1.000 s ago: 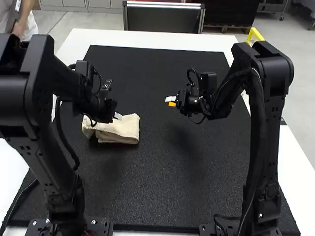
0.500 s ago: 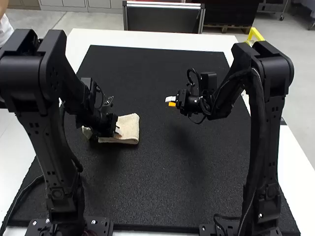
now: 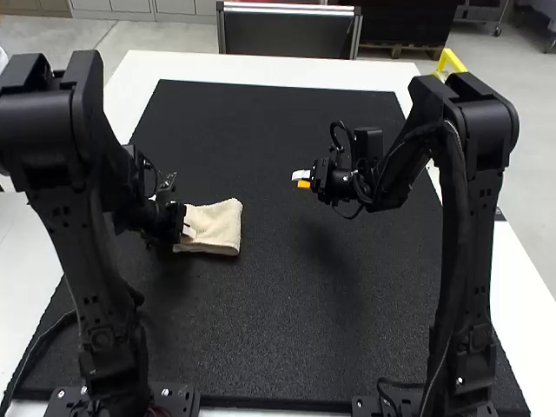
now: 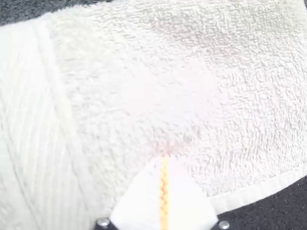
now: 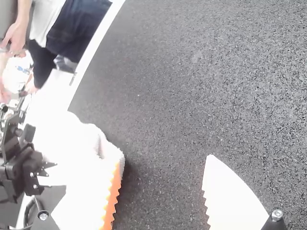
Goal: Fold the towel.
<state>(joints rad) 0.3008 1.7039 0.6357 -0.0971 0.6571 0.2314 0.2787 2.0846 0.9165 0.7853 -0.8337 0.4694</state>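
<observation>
On the grainy black mat [image 3: 287, 313], toward your left, the cream terry towel [image 3: 219, 228] lies folded in a soft-cornered rectangle, its looped pile edged by a ribbed band [image 4: 43, 120]. Your left hand [image 3: 188, 233] is clenched, tips against the pile; your right hand [image 3: 301, 179] is released, ribbed fingers spread, well apart from the cloth.

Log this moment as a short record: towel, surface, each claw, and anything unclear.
towel: cream terry cloth, lying in a compact, roughly rectangular shape, with a woven band across it
surface: black mat, towel on the left arm's side
left claw: at the towel, fingers together
right claw: over the mat, away from the towel, fingers apart, nothing between them
unclear: whether the left claw pinches any fabric; how many layers the towel has
</observation>
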